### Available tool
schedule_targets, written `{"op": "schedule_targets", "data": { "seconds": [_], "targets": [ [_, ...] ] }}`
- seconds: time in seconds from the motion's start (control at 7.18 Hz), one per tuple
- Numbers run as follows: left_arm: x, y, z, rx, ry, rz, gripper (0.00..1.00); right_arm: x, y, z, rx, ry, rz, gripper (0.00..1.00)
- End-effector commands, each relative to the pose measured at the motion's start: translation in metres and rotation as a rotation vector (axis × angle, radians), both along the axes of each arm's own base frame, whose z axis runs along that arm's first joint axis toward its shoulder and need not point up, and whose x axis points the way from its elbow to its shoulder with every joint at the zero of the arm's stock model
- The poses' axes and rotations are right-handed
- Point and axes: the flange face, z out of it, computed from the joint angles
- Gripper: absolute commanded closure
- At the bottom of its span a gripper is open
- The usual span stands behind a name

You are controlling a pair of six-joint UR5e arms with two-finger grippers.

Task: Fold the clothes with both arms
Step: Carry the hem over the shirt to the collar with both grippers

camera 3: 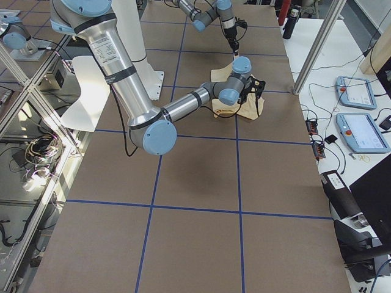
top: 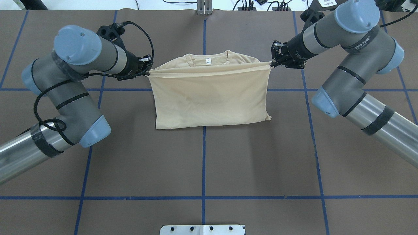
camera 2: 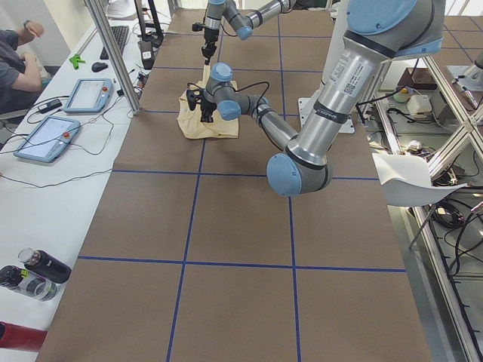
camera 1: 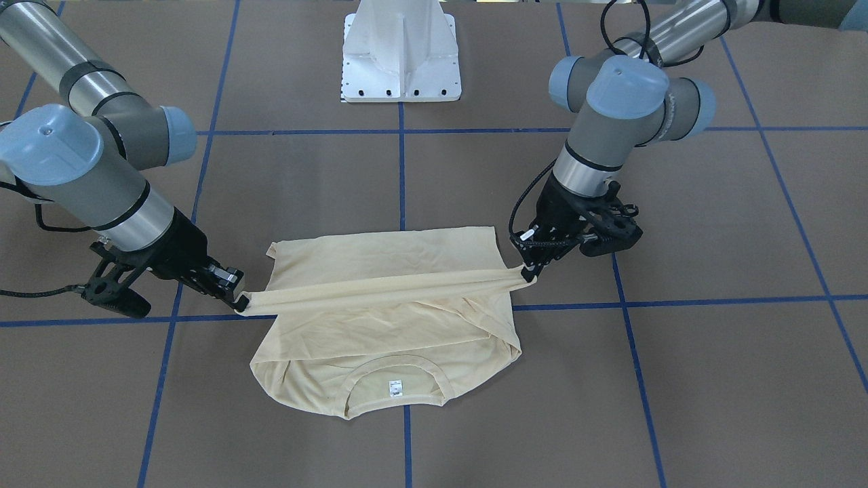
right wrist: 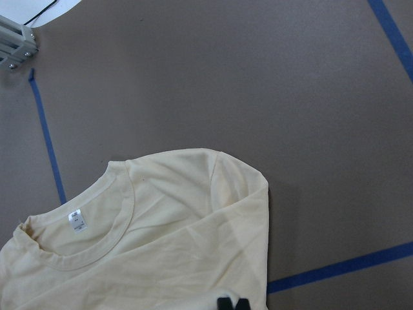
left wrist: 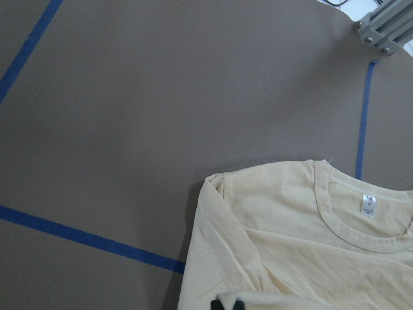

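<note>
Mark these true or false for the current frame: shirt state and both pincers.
1. The left pincer and the right pincer each grip the shirt. True.
2. The neck label is covered by the fold. False: it shows inside the collar.
3. The held edge is stretched straight between the two pincers. True.
4. The shirt lies clear of every blue tape line. False: it covers a crossing of two lines.
5. A printed graphic faces up. False: only plain cream fabric shows.
</note>
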Motion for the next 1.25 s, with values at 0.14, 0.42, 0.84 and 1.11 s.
{"op": "schedule_targets", "data": {
  "seconds": [0.14, 0.42, 0.84, 1.11],
  "targets": [
    [0.01, -0.012, 0.005, -0.025, 0.024, -0.055, 1.0, -0.019, -0.016, 0.012, -0.032, 0.028, -0.008, 1.0],
    [0.016, -0.017, 0.018, -0.045, 0.024, -0.064, 1.0, -0.034, -0.031, 0.022, -0.052, 0.049, -0.014, 1.0],
    [0.042, -0.038, 0.025, -0.114, 0.05, -0.103, 1.0, -0.054, -0.047, 0.027, -0.06, 0.06, -0.016, 1.0],
    [0.045, -0.041, 0.023, -0.121, 0.057, -0.111, 1.0, -0.073, -0.05, 0.027, -0.054, 0.086, -0.007, 1.0]
  ]
}}
